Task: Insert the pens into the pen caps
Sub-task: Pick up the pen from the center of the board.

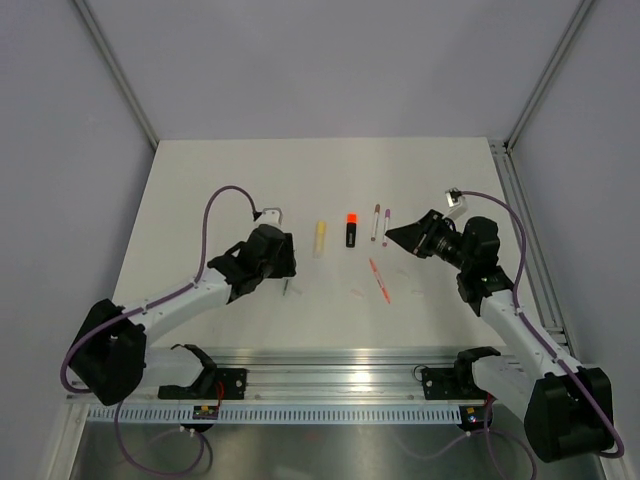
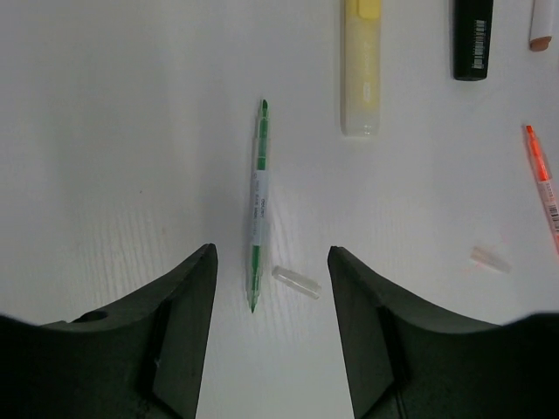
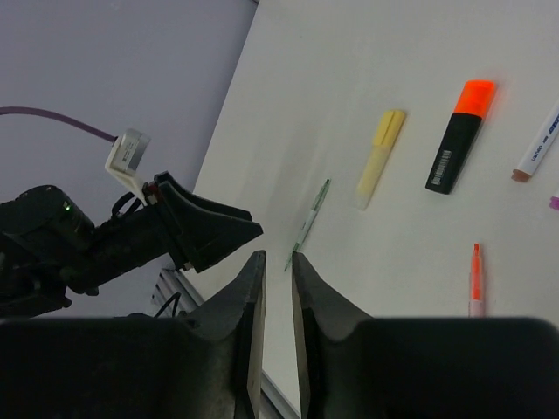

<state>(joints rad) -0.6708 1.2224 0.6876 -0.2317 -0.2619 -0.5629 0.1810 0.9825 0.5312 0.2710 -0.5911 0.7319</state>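
Note:
A thin green pen (image 2: pixel 258 205) lies on the white table (image 2: pixel 105 131), its tip between my left gripper's open jaws. A small clear cap (image 2: pixel 296 282) lies just right of that tip. My left gripper (image 2: pixel 271 255) is empty and hovers low over both; in the top view (image 1: pixel 284 272) it hides most of the pen. A pale yellow highlighter (image 1: pixel 320 238), a black highlighter with an orange cap (image 1: pixel 351 230), a white pen (image 1: pixel 376 222) and an orange-red pen (image 1: pixel 378 280) lie mid-table. My right gripper (image 3: pixel 278 255) is empty, its jaws almost together, held above the table to the right (image 1: pixel 392 236).
A second clear cap (image 2: pixel 490 258) lies near the orange-red pen. A thin purple-tipped pen (image 1: pixel 386 226) lies beside the white pen. Grey walls enclose the table on the left, back and right. A metal rail (image 1: pixel 330 385) runs along the near edge.

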